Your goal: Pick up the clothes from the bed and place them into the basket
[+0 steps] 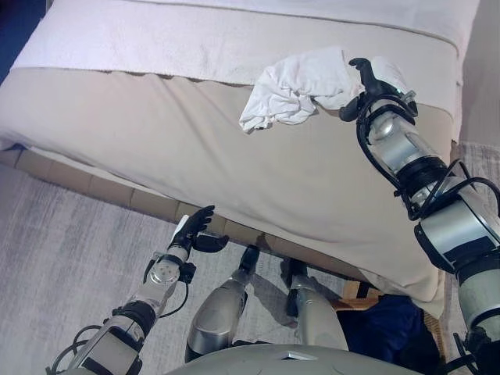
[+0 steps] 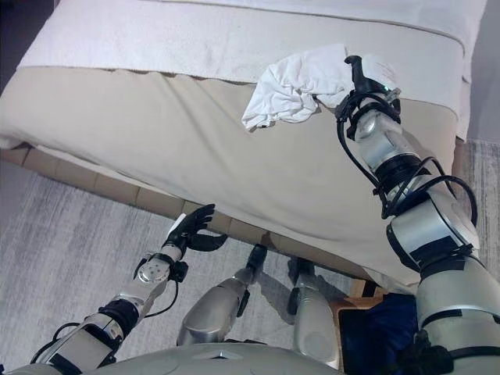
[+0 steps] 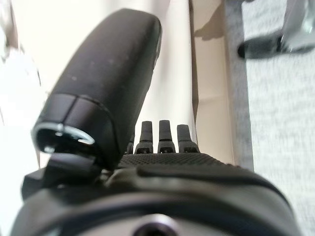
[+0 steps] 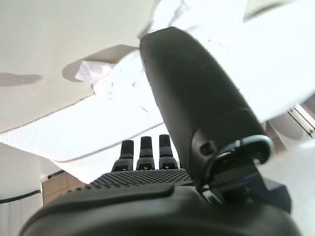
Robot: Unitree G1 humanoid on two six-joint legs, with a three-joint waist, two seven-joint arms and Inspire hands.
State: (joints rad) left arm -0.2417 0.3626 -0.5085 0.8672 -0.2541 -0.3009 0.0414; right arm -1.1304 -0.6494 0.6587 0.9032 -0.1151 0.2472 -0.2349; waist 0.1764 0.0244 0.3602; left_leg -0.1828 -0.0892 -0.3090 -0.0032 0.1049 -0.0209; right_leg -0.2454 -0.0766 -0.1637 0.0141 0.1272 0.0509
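Observation:
A crumpled white garment (image 1: pixel 297 87) lies on the beige bed cover (image 1: pixel 195 148), near the white blanket at the far side. My right hand (image 1: pixel 369 84) is held up over the garment's right end, with cloth on both sides of it. Its thumb (image 4: pixel 197 93) sticks out and its fingers (image 4: pixel 142 150) look straight, pointing into the white cloth (image 4: pixel 123 83). My left hand (image 1: pixel 194 229) hangs low by the bed's near edge, over the floor. It is open and holds nothing; its fingers (image 3: pixel 160 135) are straight. The basket shows at the lower right.
The bed's wooden base (image 1: pixel 117 191) runs along its near edge above a grey carpet (image 1: pixel 62 258). A white blanket (image 1: pixel 156 39) covers the far part of the bed. The basket, with a dark blue cloth in it, sits at the lower right.

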